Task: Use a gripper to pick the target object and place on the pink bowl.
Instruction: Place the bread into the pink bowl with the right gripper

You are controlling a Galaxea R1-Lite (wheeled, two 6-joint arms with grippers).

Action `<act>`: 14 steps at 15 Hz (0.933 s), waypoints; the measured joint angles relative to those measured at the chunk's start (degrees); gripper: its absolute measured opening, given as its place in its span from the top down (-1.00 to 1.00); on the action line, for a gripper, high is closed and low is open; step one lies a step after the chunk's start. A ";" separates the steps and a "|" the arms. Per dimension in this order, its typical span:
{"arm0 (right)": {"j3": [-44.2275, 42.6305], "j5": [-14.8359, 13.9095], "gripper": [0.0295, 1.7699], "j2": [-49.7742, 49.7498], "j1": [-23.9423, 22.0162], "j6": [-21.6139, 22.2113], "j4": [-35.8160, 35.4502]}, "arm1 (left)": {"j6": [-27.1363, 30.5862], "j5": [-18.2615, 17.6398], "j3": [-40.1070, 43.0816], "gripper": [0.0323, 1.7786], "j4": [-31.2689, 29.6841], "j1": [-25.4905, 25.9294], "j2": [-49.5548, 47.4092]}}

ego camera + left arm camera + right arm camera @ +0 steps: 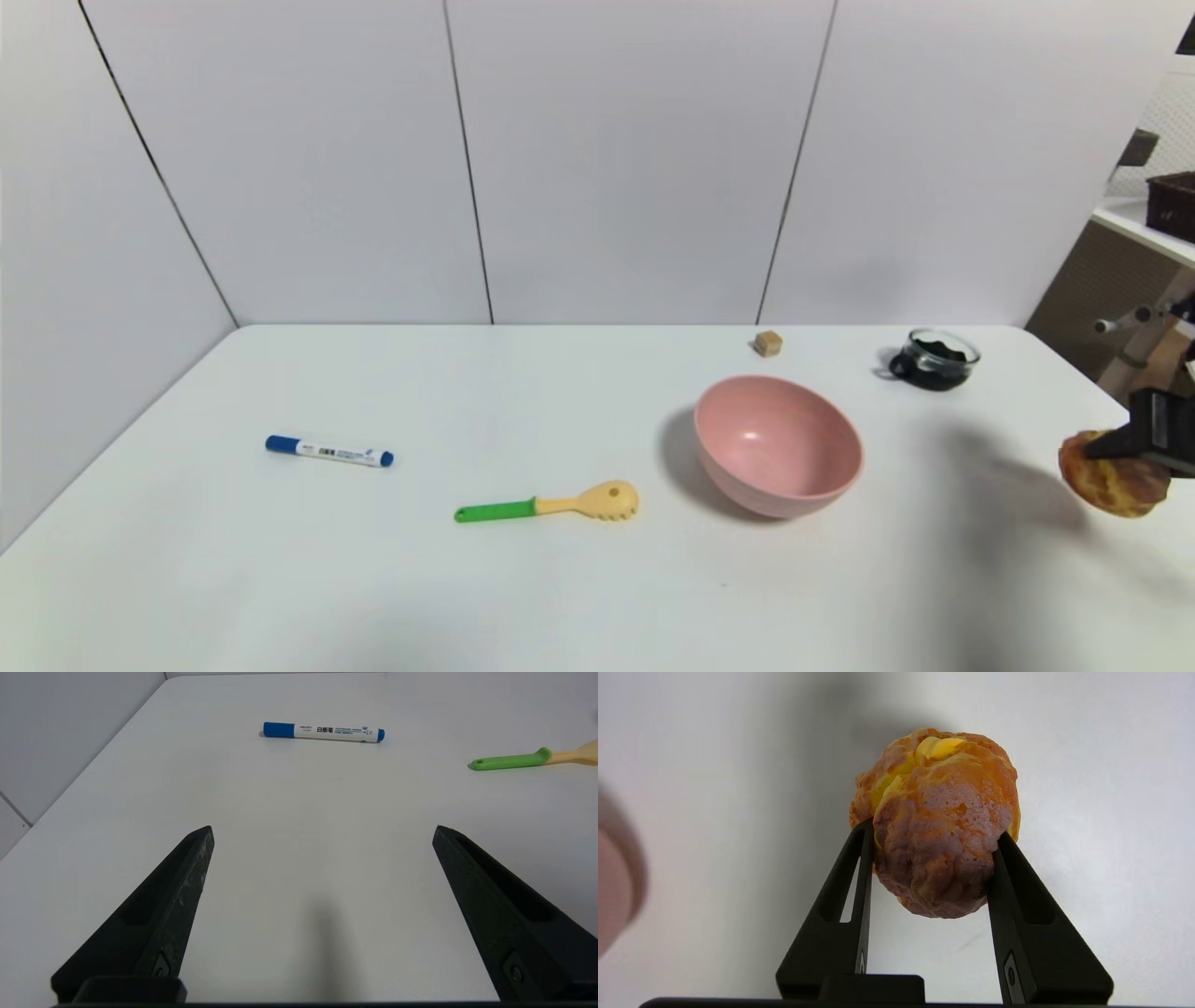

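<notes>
**Pastry clamped in right end effector, held clear of desk**

Right end effector [931, 858]: fingers clamped on either side of the pastry [938, 826], pinkish-brown top toward the wrist camera, yellow filling showing at the far end. In the head view the pastry [1113, 483] hangs above the desk [560, 579] at the right edge, with its shadow on the surface beneath (so not resting on anything).

Left end effector [322, 833]: fingers spread wide apart, nothing between them, over bare desk on the near left side.

Mid-desk, left to right: blue-capped marker [329, 452], yellow spoon with green handle [549, 507], pink bowl [778, 446]. Bowl is empty and sits well to the left of the held pastry.

Far edge: small tan cube [768, 343] behind the bowl; glass cup with dark contents [936, 358] to its right.
</notes>
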 joint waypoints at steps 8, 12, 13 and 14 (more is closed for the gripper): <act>-6.03 0.07 0.21 -3.22 23.53 0.41 -5.49 | 0.00 0.00 0.00 -0.90 0.00 0.00 0.00; -6.36 1.40 0.32 -2.32 33.11 0.68 -6.34 | 0.00 0.00 0.00 -0.90 0.00 0.00 0.00; -6.29 1.77 0.32 -1.68 34.57 0.68 -7.03 | 0.00 0.02 0.00 -0.90 0.00 0.00 0.00; -6.18 2.23 0.32 -0.99 35.79 0.69 -7.47 | 0.00 0.02 0.00 -0.90 0.00 0.00 0.00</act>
